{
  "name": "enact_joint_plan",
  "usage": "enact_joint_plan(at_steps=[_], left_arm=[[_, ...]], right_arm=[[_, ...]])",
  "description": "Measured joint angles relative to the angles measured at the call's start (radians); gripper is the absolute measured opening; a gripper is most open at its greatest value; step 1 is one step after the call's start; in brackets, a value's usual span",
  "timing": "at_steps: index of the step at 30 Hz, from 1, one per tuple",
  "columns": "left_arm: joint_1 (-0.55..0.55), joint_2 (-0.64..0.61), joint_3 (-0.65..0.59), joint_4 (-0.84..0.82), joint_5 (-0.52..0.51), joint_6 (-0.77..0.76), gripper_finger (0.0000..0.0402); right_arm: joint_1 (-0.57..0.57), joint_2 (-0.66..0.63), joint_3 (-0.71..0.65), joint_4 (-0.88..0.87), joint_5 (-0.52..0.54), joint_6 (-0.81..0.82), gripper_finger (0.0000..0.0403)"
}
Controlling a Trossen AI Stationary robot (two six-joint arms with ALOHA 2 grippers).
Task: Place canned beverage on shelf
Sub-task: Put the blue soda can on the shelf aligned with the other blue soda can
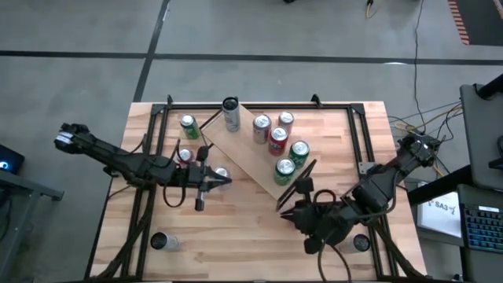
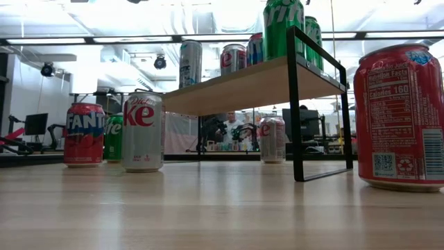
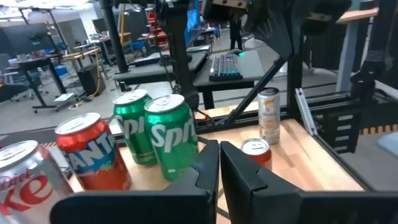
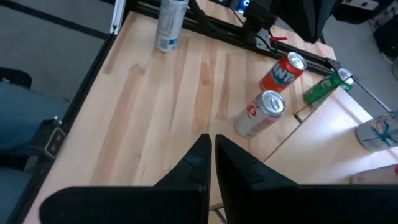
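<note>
While both tools are held together and empty, the shelf (image 1: 263, 153) is seen between them. The left tool (image 1: 224, 181) is positioned beside a silver can (image 1: 221, 174) on the counter (image 1: 236, 228); the right tool (image 1: 284, 211) is placed near the shelf's end.

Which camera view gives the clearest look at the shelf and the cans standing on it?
The high view: it shows the whole shelf lying diagonally on the table, with every can on it seen from above. The low view shows the shelf side-on, its board and one black end frame. The right wrist view catches only a corner; the left wrist view shows cans, with no shelf board clearly visible.
</note>
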Motion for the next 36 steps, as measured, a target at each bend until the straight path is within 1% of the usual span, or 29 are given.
enact_joint_plan(at_steps=[5, 12, 16, 18, 21, 24, 27, 28, 31, 36], left_arm=[[-0.010, 0.000, 0.004, -0.004, 0.000, -0.049, 0.0000], [-0.045, 0.000, 0.002, -0.020, -0.001, -0.191, 0.0000], [-0.075, 0.000, 0.002, -0.019, 0.000, -0.259, 0.0000], [-0.086, 0.001, 0.003, -0.019, 0.000, -0.319, 0.0000], [-0.098, 0.028, 0.027, -0.009, 0.000, -0.408, 0.0000], [-0.111, 0.075, 0.080, -0.033, 0.008, -0.458, 0.0000], [-0.124, 0.129, 0.166, -0.154, 0.083, -0.475, 0.0000], [-0.132, 0.147, 0.200, -0.205, 0.092, -0.477, 0.0000], [-0.155, 0.204, 0.312, -0.404, 0.095, -0.511, 0.0000], [-0.188, 0.311, 0.528, -0.801, 0.075, -0.641, 0.0000]], right_arm=[[0.023, -0.024, -0.046, 0.021, 0.001, -0.027, 0.0012], [0.030, -0.071, -0.147, 0.066, 0.002, -0.036, 0.0012], [0.031, -0.087, -0.188, 0.076, 0.008, -0.048, 0.0012], [0.032, -0.093, -0.202, 0.084, 0.008, -0.050, 0.0012], [0.035, -0.097, -0.215, 0.089, 0.008, -0.050, 0.0012], [0.041, -0.098, -0.220, 0.092, 0.008, -0.048, 0.0012], [0.054, -0.098, -0.220, 0.092, 0.008, -0.046, 0.0012], [0.061, -0.098, -0.220, 0.092, 0.008, -0.045, 0.0012], [0.085, -0.098, -0.220, 0.092, 0.008, -0.037, 0.0012], [0.134, -0.098, -0.222, 0.092, 0.008, -0.019, 0.0012]])
